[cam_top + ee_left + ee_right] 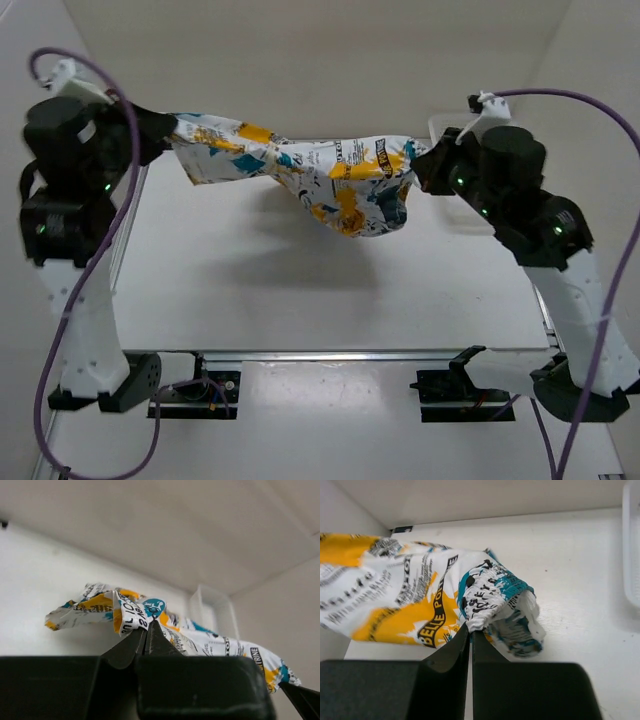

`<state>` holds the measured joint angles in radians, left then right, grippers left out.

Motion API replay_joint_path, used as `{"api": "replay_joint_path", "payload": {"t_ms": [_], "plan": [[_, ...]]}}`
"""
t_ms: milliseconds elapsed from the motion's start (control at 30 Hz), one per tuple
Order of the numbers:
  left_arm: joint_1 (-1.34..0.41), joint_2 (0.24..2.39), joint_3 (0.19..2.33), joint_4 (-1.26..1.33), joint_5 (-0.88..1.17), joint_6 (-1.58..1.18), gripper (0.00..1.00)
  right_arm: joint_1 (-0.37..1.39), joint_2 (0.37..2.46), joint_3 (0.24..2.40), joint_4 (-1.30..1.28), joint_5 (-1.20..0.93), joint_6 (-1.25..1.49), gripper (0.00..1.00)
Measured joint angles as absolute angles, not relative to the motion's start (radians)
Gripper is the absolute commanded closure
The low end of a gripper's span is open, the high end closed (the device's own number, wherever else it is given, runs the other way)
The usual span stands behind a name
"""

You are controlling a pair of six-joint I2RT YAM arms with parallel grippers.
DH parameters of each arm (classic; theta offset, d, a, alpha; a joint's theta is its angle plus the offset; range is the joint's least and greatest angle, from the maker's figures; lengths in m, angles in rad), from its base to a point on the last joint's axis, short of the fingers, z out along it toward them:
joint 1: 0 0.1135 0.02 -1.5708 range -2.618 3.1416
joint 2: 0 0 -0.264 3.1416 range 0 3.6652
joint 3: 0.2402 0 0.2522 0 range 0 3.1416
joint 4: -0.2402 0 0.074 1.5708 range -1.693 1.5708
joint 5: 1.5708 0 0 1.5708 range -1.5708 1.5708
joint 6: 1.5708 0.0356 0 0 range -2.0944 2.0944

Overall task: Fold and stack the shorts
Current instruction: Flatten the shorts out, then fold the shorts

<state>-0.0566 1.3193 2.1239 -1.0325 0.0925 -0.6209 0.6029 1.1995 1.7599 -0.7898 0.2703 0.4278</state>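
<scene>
Top cam: can't make out either arm's fingers (127,650), they're lost between wrist and shorts (300,165). Right wrist cam: shorts run off the left edge, basket (632,545) cropped at right.

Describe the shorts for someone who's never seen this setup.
Look above the far half of the white table. The shorts hang in the air there, stretched from the left claw to the right claw, each shut on one end. They are the only patterned thing: white fabric printed teal, orange-yellow and black.
</scene>
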Motion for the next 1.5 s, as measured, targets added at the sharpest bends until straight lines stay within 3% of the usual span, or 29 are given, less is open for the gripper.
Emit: {"api": "replay_joint_path", "payload": {"t_ms": [267,500,700,933,1100,1233,1500], "plan": [[-0.051,1.083,2.290,-1.046,0.044,-0.610,0.90,0.610,1.001,1.835,-0.869,-0.073,0.274,1.00],[-0.064,1.050,2.511,-1.056,0.016,-0.580,0.90,0.613,0.905,1.893,-0.860,-0.281,0.258,1.00],[-0.075,1.043,2.494,-1.049,0.002,-0.560,0.90,0.616,0.886,1.882,-0.860,-0.281,0.275,1.00],[-0.077,1.122,2.233,-0.995,-0.020,-0.536,0.90,0.616,0.908,1.642,-0.849,-0.110,0.268,1.00],[-0.072,1.382,2.141,-0.954,-0.039,-0.511,0.90,0.581,1.076,1.454,-0.778,-0.014,0.242,1.00],[-0.065,1.672,2.157,-0.939,-0.034,-0.494,0.90,0.446,1.340,1.365,-0.631,-0.055,0.238,1.00],[-0.049,2.127,2.356,-0.975,-0.015,-0.479,0.90,0.333,1.868,1.568,-0.541,-0.074,0.260,1.00]]}}
